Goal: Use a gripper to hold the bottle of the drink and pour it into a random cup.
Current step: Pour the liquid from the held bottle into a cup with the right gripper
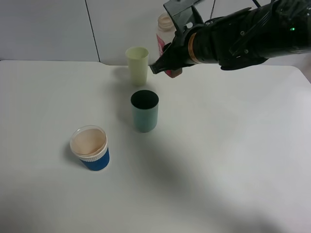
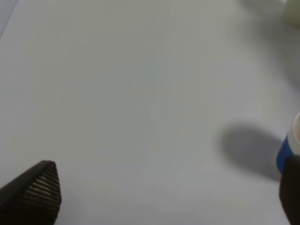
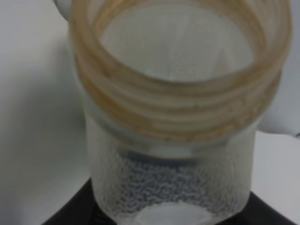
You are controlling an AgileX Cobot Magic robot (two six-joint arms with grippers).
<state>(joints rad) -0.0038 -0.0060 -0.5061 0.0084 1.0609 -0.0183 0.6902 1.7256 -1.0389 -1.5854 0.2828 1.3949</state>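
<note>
Clamping the bottle of the drink (image 1: 163, 33), roughly upright, in the right gripper (image 1: 167, 60) near the table's far edge, just beside a pale yellow cup (image 1: 137, 64); holding the left gripper (image 2: 168, 187) wide apart, empty.

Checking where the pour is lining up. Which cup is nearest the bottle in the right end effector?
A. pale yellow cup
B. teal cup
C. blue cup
A: the bottle, held by the right end effector, is right beside the pale yellow cup; the teal cup and blue cup stand farther off.
</note>
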